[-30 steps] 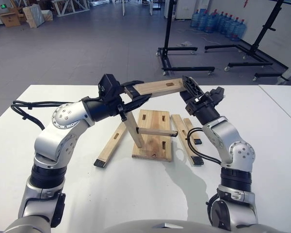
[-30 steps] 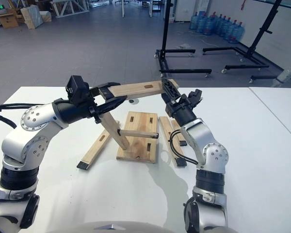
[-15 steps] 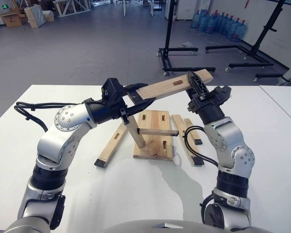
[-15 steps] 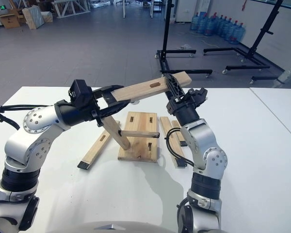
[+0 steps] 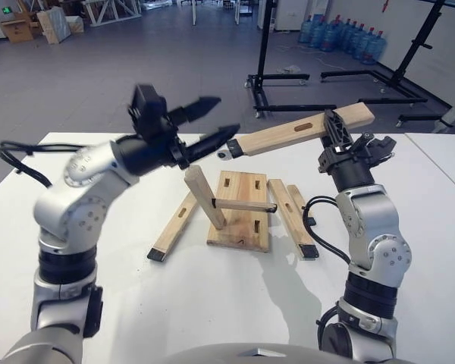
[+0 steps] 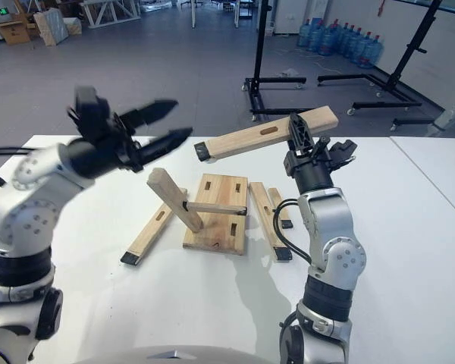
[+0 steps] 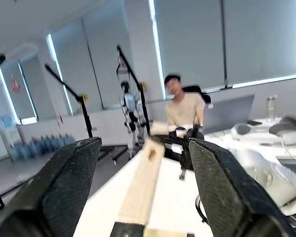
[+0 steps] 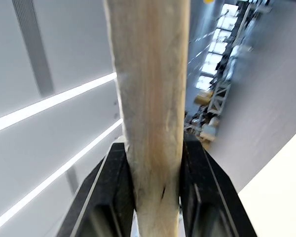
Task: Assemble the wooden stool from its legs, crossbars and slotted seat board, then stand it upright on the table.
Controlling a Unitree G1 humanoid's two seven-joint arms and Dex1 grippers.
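Note:
My right gripper (image 5: pixel 336 133) is shut on a long wooden leg (image 5: pixel 288 133) with a slot and a black end cap, held in the air above the table, slanting up to the right. In the right wrist view the leg (image 8: pixel 150 113) sits clamped between the fingers (image 8: pixel 111 197). My left gripper (image 5: pixel 214 116) is open, raised left of the leg's capped end and apart from it. The slotted seat board (image 5: pixel 246 189) lies flat mid-table. A second leg (image 5: pixel 204 196) leans up from it, with a crossbar (image 5: pixel 246 206) sticking out to the right.
One loose leg (image 5: pixel 174 224) lies flat left of the seat board. Two more wooden pieces (image 5: pixel 293 218) lie right of it. The white table (image 5: pixel 212 303) has free room in front. Black metal stands (image 5: pixel 288 83) are on the floor behind.
My left gripper has let go of the raised leg, opened and pulled back up to the left. My right gripper has carried the leg higher and to the right.

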